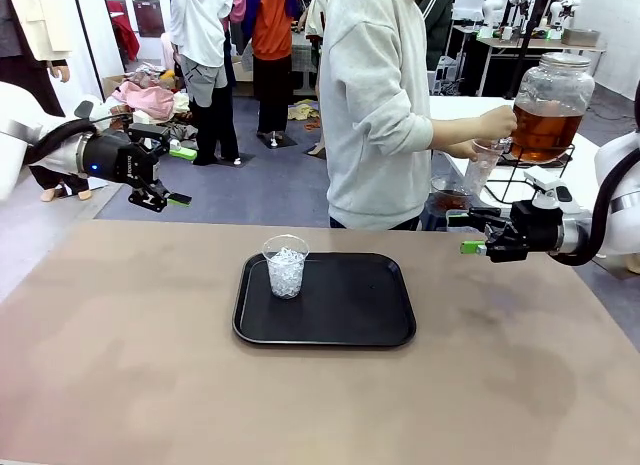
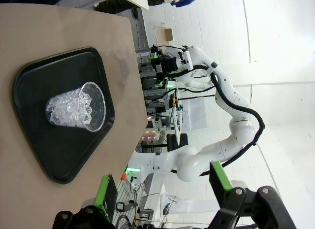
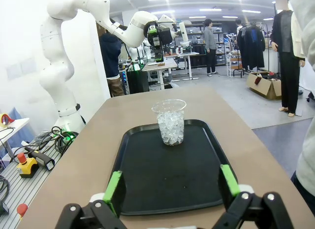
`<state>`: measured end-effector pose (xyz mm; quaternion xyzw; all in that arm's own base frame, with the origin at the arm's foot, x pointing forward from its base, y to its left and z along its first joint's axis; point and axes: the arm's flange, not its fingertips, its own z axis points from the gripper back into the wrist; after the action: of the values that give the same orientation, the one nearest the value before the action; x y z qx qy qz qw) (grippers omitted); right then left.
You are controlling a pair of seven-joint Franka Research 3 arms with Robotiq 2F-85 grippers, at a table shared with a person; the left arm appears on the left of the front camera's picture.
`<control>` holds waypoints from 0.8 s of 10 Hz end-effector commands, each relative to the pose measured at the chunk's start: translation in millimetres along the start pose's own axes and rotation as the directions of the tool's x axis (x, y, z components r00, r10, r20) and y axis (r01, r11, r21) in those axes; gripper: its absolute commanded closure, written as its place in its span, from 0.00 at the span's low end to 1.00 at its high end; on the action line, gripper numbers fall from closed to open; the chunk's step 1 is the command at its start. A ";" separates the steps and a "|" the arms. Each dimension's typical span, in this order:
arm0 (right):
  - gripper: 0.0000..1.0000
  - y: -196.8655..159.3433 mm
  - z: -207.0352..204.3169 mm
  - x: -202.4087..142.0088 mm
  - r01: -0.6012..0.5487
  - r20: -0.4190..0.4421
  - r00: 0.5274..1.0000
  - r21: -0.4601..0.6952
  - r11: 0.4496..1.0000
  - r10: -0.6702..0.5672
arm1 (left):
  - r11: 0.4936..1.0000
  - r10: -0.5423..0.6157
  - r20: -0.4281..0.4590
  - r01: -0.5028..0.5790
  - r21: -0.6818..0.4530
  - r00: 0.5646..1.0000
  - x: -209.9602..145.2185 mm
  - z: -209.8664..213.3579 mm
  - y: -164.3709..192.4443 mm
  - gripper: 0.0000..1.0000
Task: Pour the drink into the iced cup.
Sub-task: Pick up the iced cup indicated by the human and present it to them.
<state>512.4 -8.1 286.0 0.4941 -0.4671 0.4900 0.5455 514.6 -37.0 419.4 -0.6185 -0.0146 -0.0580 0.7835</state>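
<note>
Right, front view first. My left hand [image 1: 180, 176] hovers above the brown surface [image 1: 130, 385] at ten o'clock from the black rectangular plastic tray [image 1: 385, 330], fingers spread apart and holding nothing. My right hand [image 1: 475, 231] hangs at two o'clock from the tray, fingers likewise apart and empty. A clear plastic cup filled with ice [image 1: 286, 267] stands upright on the tray, toward its nine o'clock side. The amber-brown drink [image 1: 543, 130] sits in a large round glass dispenser jar [image 1: 556, 85] with a metal lid [image 1: 565, 59], at two o'clock in the picture and well apart from the iced cup. A person in a grey sweatshirt [image 1: 375, 105] stands at the far edge, with the person's hand [image 1: 497, 120] at the jar's front and a second clear cup [image 1: 482, 165] just below it.

On the left wrist view, my green-padded fingers [image 2: 220, 177] stand wide apart at six o'clock. The iced cup shows sideways at nine o'clock, on the tray.

On the right wrist view, the fingers [image 3: 229, 182] are also wide apart. The iced cup stands at twelve o'clock from them, on the tray's far half.
</note>
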 end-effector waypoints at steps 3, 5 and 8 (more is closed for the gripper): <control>0.00 -1.4 -0.2 3.2 -0.004 -0.008 1.000 -0.004 1.000 0.004 | 1.000 -0.001 0.007 0.001 -0.009 1.000 -1.9 -0.7 -2.6 0.00; 0.00 -1.4 -0.2 3.2 -0.004 -0.008 1.000 -0.004 1.000 0.004 | 1.000 -0.001 0.007 0.001 -0.009 1.000 -1.9 -0.7 -2.6 0.00; 0.00 -1.4 -0.2 3.2 -0.004 -0.008 1.000 -0.004 1.000 0.004 | 1.000 -0.001 0.007 0.001 -0.009 1.000 -1.9 -0.7 -2.6 0.00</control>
<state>512.4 -8.1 286.0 0.4941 -0.4671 0.4900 0.5455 514.6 -37.0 419.4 -0.6185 -0.0146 -0.0580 0.7835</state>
